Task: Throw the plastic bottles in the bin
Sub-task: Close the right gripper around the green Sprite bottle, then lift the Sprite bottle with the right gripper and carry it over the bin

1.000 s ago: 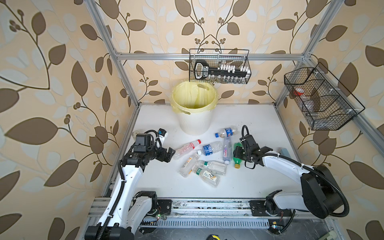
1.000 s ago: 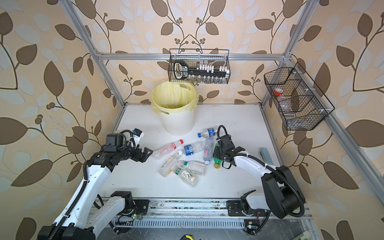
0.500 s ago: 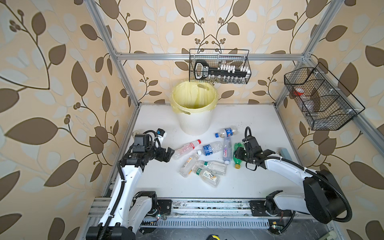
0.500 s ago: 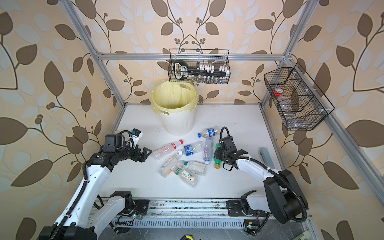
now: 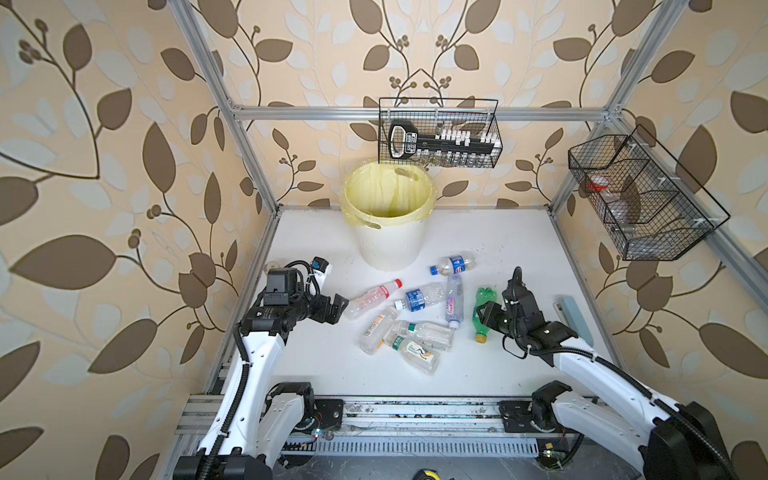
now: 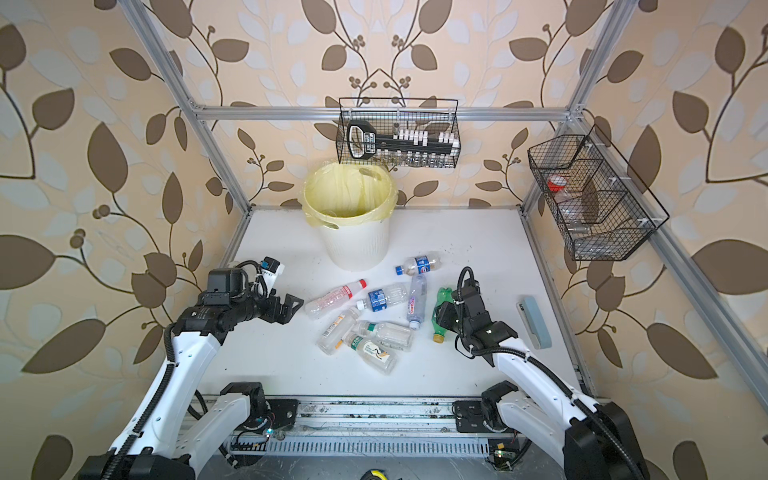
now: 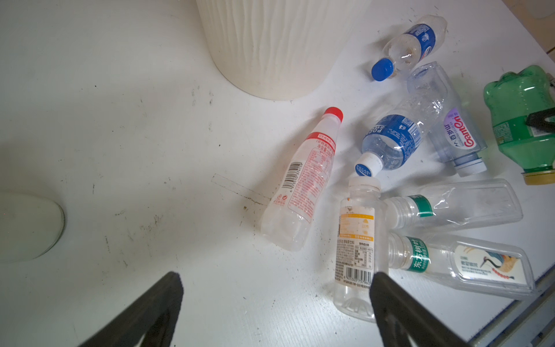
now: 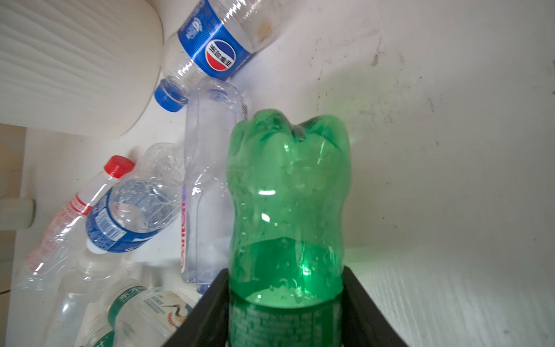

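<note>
Our right tool [image 5: 483,314] pinches the green bottle [image 5: 486,296] toward the desk's [image 5: 519,249] right edge; our left tool [image 5: 334,308] is wide open, empty. We fear the smooth bottle slips before the far-edge bin [image 5: 388,249].

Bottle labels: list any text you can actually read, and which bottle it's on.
"Ganten", "百岁山": clear bottle with red-purple label.
"东方树叶": green band of crane-picture bottle.
"POC", rest hidden: blue-label bottle with white cap.
Pepsi globe sign: blue-cap bottle; its characters blurred.
Too small to read: print on red-cap bottle, orange-label bottle, green bottle.
Blurred: white label on black tool in wire basket.
</note>
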